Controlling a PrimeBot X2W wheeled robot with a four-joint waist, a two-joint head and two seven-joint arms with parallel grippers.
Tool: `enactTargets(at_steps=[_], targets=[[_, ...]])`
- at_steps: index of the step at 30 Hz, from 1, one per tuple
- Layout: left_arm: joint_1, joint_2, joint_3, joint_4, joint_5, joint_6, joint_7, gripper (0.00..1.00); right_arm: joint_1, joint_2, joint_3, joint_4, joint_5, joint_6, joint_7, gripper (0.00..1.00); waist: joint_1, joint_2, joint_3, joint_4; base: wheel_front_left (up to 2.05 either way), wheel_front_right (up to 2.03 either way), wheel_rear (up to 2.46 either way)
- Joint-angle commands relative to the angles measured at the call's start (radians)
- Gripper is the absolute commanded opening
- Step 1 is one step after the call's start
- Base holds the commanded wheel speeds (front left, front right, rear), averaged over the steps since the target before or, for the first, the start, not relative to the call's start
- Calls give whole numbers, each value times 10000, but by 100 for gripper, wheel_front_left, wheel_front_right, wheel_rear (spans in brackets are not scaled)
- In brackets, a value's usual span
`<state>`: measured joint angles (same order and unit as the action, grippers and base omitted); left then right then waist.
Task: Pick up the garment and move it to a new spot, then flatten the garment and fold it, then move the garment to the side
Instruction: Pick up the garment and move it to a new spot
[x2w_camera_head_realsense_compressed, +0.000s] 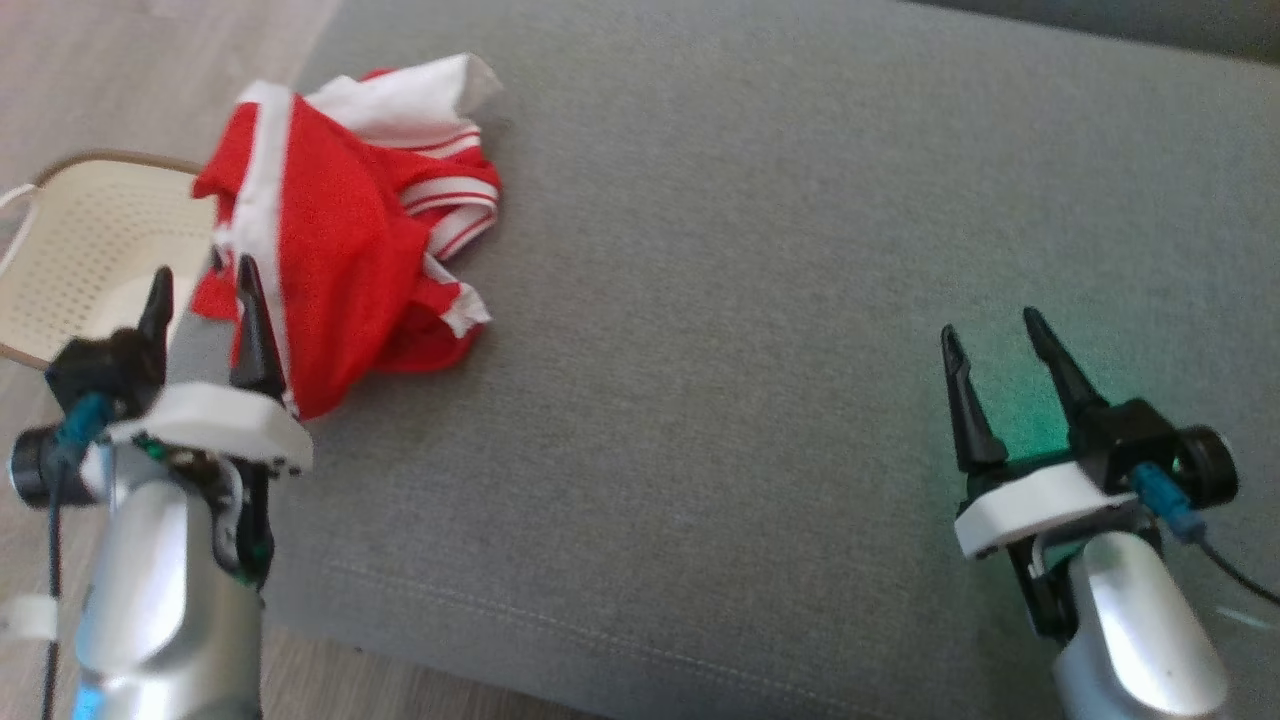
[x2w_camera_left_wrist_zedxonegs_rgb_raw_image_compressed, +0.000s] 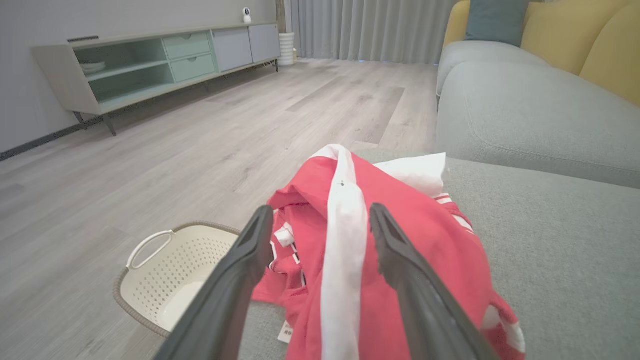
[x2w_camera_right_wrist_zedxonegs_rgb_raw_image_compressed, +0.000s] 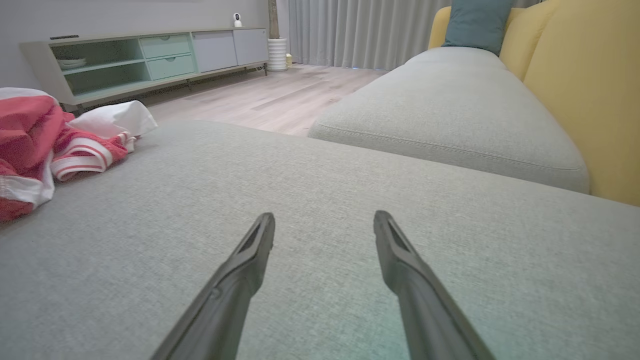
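The garment (x2w_camera_head_realsense_compressed: 340, 220) is a crumpled red piece with white bands and striped trim, heaped at the left edge of the grey cushion (x2w_camera_head_realsense_compressed: 760, 300). My left gripper (x2w_camera_head_realsense_compressed: 200, 275) is open at the heap's near left side, its fingers just short of the cloth. In the left wrist view the garment (x2w_camera_left_wrist_zedxonegs_rgb_raw_image_compressed: 390, 240) lies right beyond the open left gripper (x2w_camera_left_wrist_zedxonegs_rgb_raw_image_compressed: 320, 220), a white band running between the fingers. My right gripper (x2w_camera_head_realsense_compressed: 990, 330) hovers open over bare cushion at the right, far from the cloth. The right wrist view has the garment (x2w_camera_right_wrist_zedxonegs_rgb_raw_image_compressed: 35, 140) at the far left, ahead of the open right gripper (x2w_camera_right_wrist_zedxonegs_rgb_raw_image_compressed: 324, 222).
A cream perforated basket (x2w_camera_head_realsense_compressed: 90, 250) sits on the wooden floor left of the cushion, below the garment's edge. A second grey seat cushion (x2w_camera_right_wrist_zedxonegs_rgb_raw_image_compressed: 450, 110) and yellow backrest (x2w_camera_right_wrist_zedxonegs_rgb_raw_image_compressed: 585, 75) lie beyond. A low sideboard (x2w_camera_left_wrist_zedxonegs_rgb_raw_image_compressed: 150, 65) stands along the far wall.
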<state>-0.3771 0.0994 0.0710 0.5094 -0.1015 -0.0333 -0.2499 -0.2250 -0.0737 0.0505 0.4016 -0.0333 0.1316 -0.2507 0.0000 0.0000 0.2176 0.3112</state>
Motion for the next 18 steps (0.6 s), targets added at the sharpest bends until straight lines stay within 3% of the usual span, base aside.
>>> enactTargets(at_steps=[1,8,17,18], targets=[[-615,477,397,-4,-84,-114,-118,100,-527,-94,261,-365,-73,-9,-111,100,0,0,420,-360,0,0,0],[-1927,830,458,1538,-33,-401,-118,100,-803,-210,392,-434,-47,-9,-111,100,0,0,940,-778,0,0,0],[-2998,1237,424,4118,200,107,-117,100,-986,-146,483,-392,59,-9,-111,100,0,0,1125,-1170,0,0,0],[-3123,1269,402,4305,215,137,-117,93,-996,-135,484,-382,77,-9,-111,100,0,0,1120,-1209,0,0,0]])
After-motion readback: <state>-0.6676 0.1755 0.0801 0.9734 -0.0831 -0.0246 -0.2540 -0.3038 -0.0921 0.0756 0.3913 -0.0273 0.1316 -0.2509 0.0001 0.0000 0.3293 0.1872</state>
